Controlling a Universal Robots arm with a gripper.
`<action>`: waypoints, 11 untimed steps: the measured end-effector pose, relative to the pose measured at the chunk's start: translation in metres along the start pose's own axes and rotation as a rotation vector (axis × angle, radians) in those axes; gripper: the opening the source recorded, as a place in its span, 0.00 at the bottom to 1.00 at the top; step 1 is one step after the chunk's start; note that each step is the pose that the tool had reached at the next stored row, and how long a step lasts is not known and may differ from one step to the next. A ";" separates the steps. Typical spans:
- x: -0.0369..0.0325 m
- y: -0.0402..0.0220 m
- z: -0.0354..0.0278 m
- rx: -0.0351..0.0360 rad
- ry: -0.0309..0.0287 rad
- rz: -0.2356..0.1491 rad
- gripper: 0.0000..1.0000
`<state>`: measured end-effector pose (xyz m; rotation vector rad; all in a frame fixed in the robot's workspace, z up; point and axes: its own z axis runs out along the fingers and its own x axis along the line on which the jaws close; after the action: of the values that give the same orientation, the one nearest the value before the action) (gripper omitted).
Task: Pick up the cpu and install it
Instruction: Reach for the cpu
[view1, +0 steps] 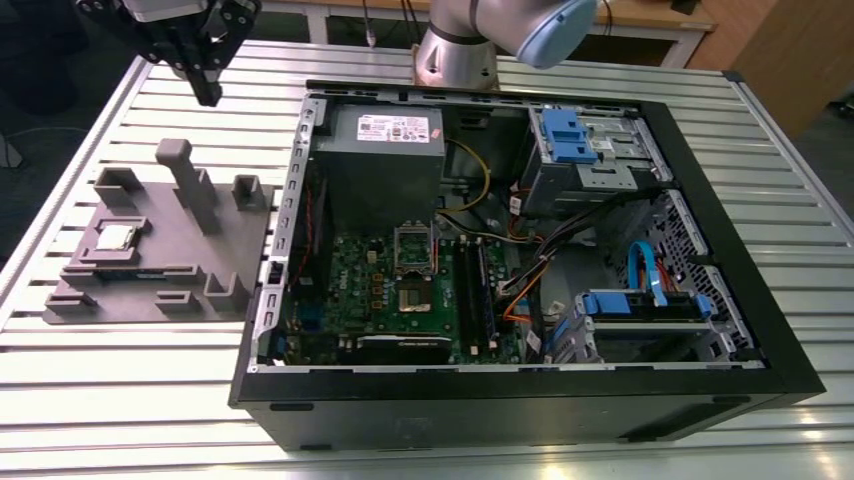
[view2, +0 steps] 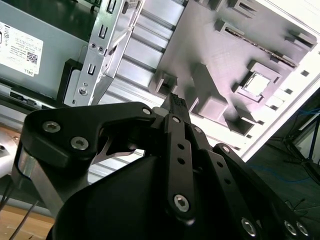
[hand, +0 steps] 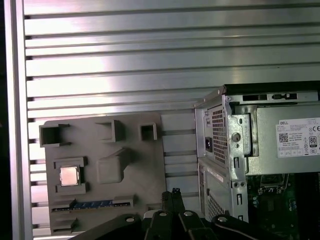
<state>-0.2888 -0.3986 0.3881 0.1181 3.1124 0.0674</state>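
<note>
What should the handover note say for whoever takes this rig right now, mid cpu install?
Tool: shut, holding nothing, raised and apart from the grey fixture.
Cpu: lies flat in a recess of the fixture, at the exterior view's left of the open computer case.
Done: nothing that shows; the cpu is not yet picked up.
Left: pickup, and install on the motherboard.

Table (view1: 120, 400) of ribbed silver aluminium slats with dark grooves between them, bright glare on the near slats. Behind it, a wooden worktop (view1: 641, 12) on a white frame. Brown wooden panel (view1: 781, 50) at the exterior view's right. Dark floor (view2: 305, 150) past the table edge in the second wrist view, with thin blue cables (view2: 300, 172) lying on it.
</note>
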 end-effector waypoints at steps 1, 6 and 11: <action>0.0010 -0.0001 0.0000 0.0000 0.0001 0.000 0.10; 0.0090 -0.0007 -0.0001 0.0000 0.0001 0.000 0.10; 0.0186 -0.0014 0.0001 0.0000 0.0000 0.000 0.10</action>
<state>-0.3074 -0.3986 0.3875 0.1179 3.1124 0.0674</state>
